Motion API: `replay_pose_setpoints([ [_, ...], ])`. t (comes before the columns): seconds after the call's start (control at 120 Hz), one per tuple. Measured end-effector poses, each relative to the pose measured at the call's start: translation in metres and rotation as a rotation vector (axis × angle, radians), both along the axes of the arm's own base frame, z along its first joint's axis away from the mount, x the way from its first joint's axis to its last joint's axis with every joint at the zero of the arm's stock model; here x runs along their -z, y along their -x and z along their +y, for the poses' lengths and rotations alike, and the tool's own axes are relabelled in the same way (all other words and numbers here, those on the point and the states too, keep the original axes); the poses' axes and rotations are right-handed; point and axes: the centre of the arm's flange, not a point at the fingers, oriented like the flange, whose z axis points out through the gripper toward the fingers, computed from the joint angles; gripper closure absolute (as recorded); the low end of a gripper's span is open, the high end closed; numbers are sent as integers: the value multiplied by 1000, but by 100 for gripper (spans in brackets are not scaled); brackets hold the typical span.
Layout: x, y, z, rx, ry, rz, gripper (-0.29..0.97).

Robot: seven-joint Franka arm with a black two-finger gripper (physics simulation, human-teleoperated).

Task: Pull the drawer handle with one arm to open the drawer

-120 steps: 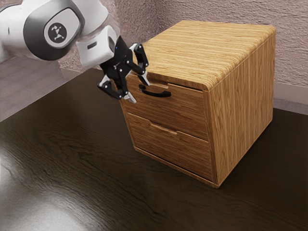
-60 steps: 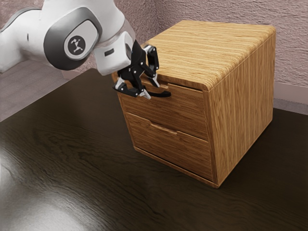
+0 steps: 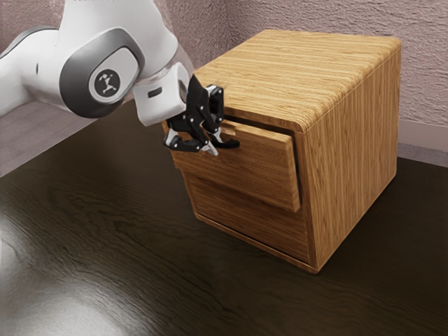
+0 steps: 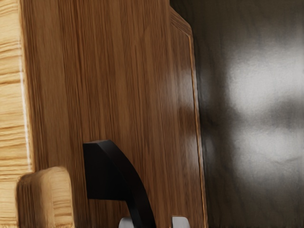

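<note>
Gripper (image 3: 201, 147) clamped on the black handle (image 3: 228, 144) of the top drawer (image 3: 245, 164), which stands partly out.
Exterior view: the boxy, round-edged, wood-grain cabinet (image 3: 350, 140) sits near the far edge of the dark glossy table (image 3: 105, 266). The drawer front faces the exterior view's left, and the handle's long axis runs level along it. Wrist view: the curved, matte handle (image 4: 114, 175) arches off the streaked drawer front towards the silver fingertips (image 4: 179, 221).
</note>
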Motion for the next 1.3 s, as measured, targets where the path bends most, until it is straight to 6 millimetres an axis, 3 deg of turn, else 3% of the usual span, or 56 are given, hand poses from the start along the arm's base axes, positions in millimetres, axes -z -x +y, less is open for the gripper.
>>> replay_pose_setpoints([
  [0.208,-1,33,14,-14,-22,-44,76],
  [0.592,0,94,16,-7,3,-142,77],
  [0.8,13,108,13,-4,15,-142,79],
  [1.3,19,156,10,-30,57,-155,78],
])
